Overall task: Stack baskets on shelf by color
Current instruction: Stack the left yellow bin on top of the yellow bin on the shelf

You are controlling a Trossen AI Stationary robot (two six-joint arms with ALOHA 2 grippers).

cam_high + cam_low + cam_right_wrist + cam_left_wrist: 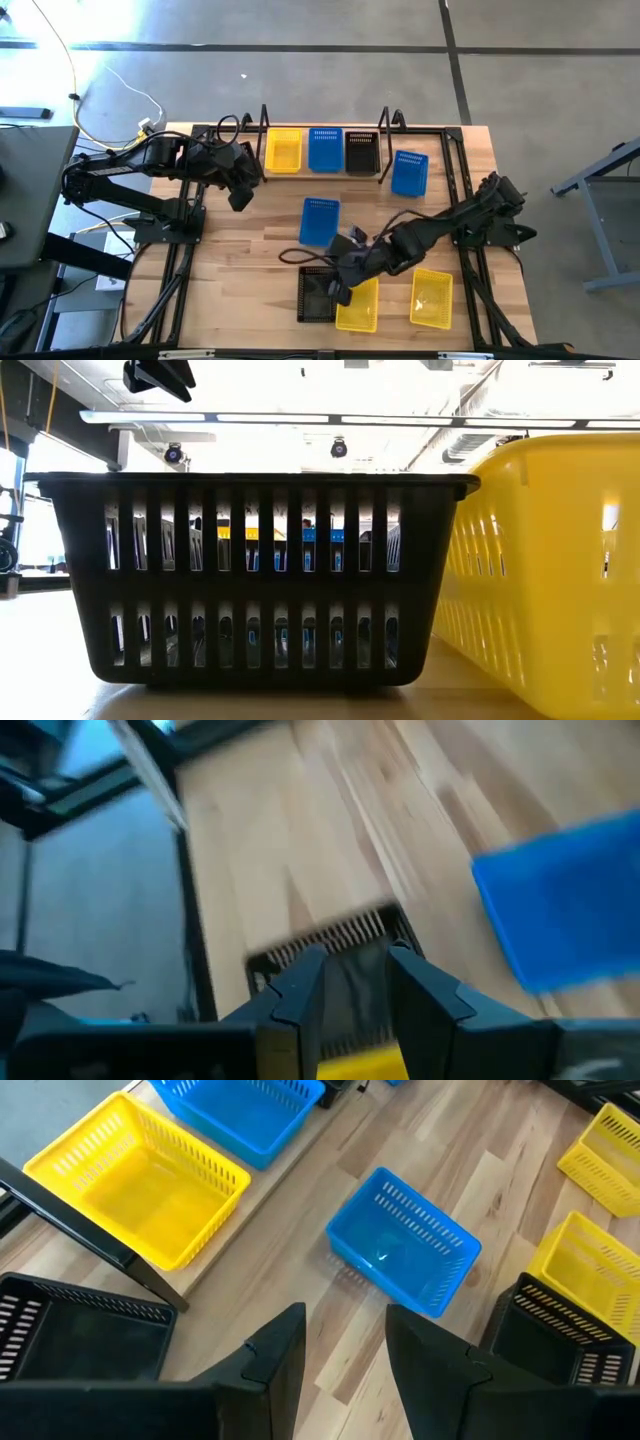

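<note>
1. Pale wooden planks make up the table, which stands on a grey concrete floor and is ringed by a black tube frame.
2. Along the far edge sits the shelf, holding one yellow basket, one blue basket and one black basket side by side.
3. Just beside the shelf's right end, a second blue basket rests on the wood, slightly tilted.
4. A third blue basket lies near the table's middle (it also shows in the left wrist view).
5. Near the front edge, a black basket touches a yellow basket; another yellow basket sits apart to the right.
6. Right gripper is over the front black basket's rim, fingers narrowly parted well above it and holding nothing.
7. Left gripper hovers near the shelf's left end, fingers spread and holding nothing.
</note>
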